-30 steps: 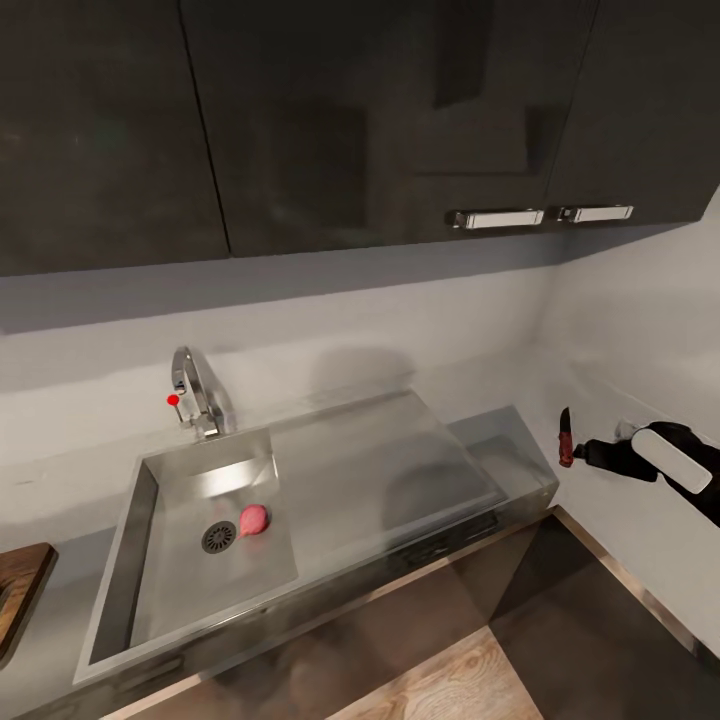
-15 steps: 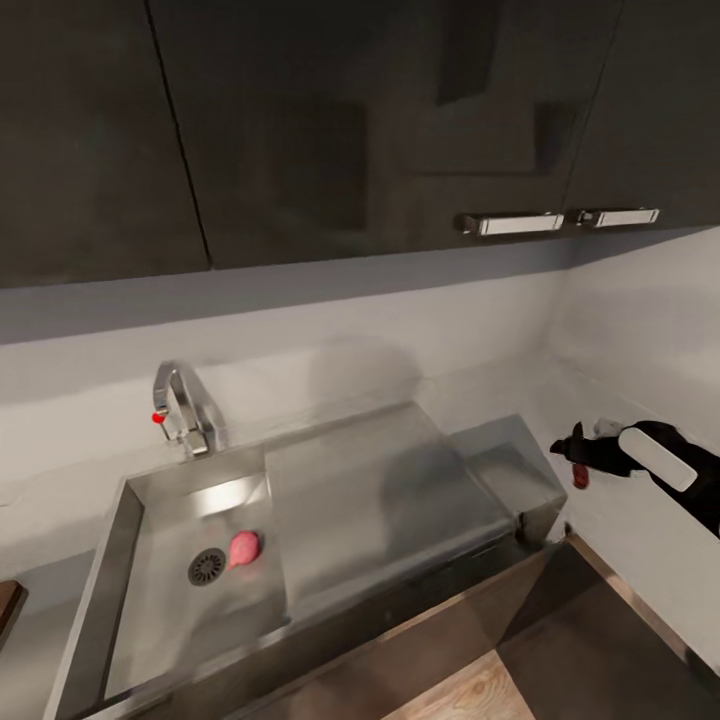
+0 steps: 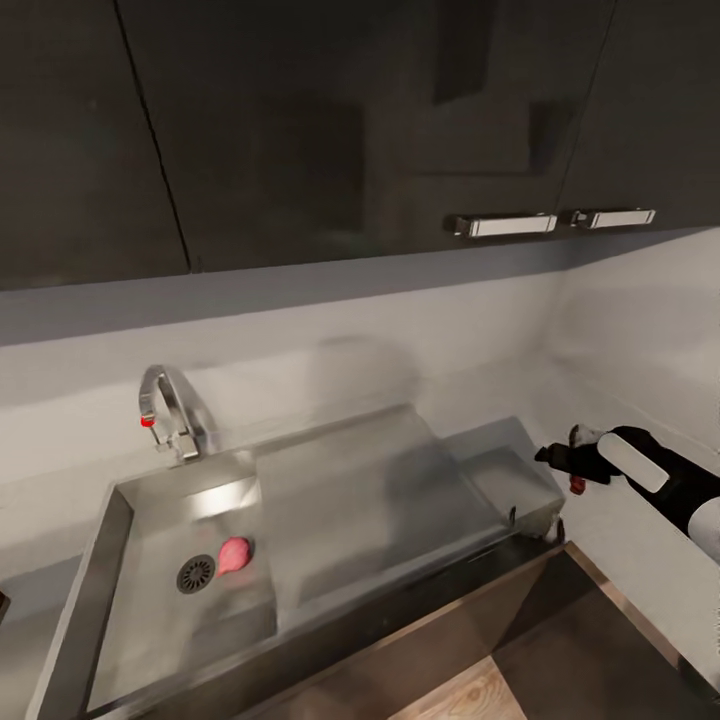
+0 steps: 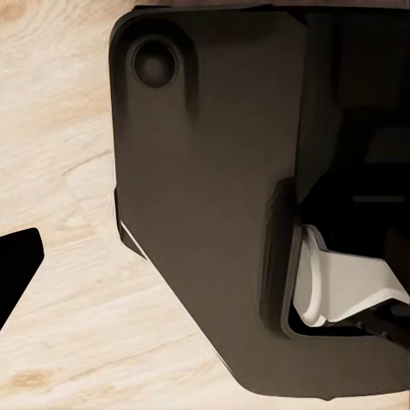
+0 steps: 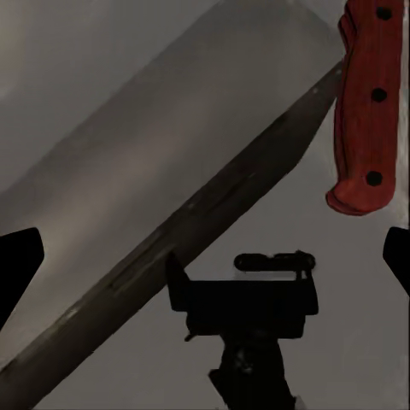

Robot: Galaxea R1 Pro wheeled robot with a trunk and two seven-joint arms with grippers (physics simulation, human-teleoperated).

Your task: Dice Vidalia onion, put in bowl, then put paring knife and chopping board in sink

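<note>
Our head camera has swung since the earlier frames, so the sink (image 3: 180,590) with its red-dotted tap (image 3: 170,415) now sits further left and the chopping board has dropped out at the left edge; the pink onion (image 3: 234,555) lies beside the drain in the basin as before. Our right gripper (image 3: 560,462), off the right end of the countertop (image 3: 520,465), is open above the knife (image 3: 577,482), which a second ago pointed its dark blade upward and now shows just a bit of red handle below the fingers, the handle (image 5: 369,102) also seen at the wrist. Our left gripper's fingers show at the wrist-view edges over the wooden floor (image 4: 60,171) beside the robot's dark body (image 4: 213,188), and we cannot tell how they stand.
</note>
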